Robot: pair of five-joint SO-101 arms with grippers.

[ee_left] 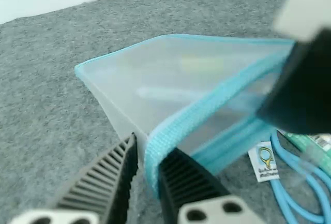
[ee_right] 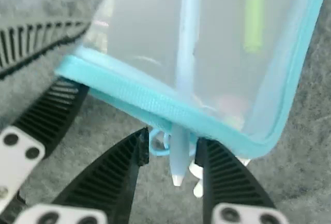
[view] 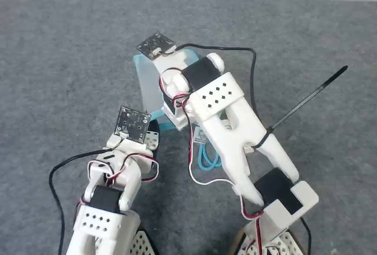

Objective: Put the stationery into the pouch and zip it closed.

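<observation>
The translucent pouch [view: 148, 81] with a blue zip edge stands up from the grey mat, between the two arms. My left gripper [ee_left: 147, 168] is shut on the blue zip band at one end of the pouch [ee_left: 181, 79]. At the same edge, the fingers of my right gripper [ee_right: 173, 154] stand a little apart on either side of a pale blue pen [ee_right: 179, 157]. The pen's tip pokes out past the zip band, and its barrel runs up inside the pouch [ee_right: 145, 32]. A green item [ee_right: 253, 12] also lies inside.
A blue cord [view: 207, 159] with a small tag [ee_left: 264, 162] lies on the mat under the right arm. The left gripper's ribbed fingers [ee_right: 49, 113] sit close beside my right gripper. Grey mat [view: 65, 60] surrounds the pouch.
</observation>
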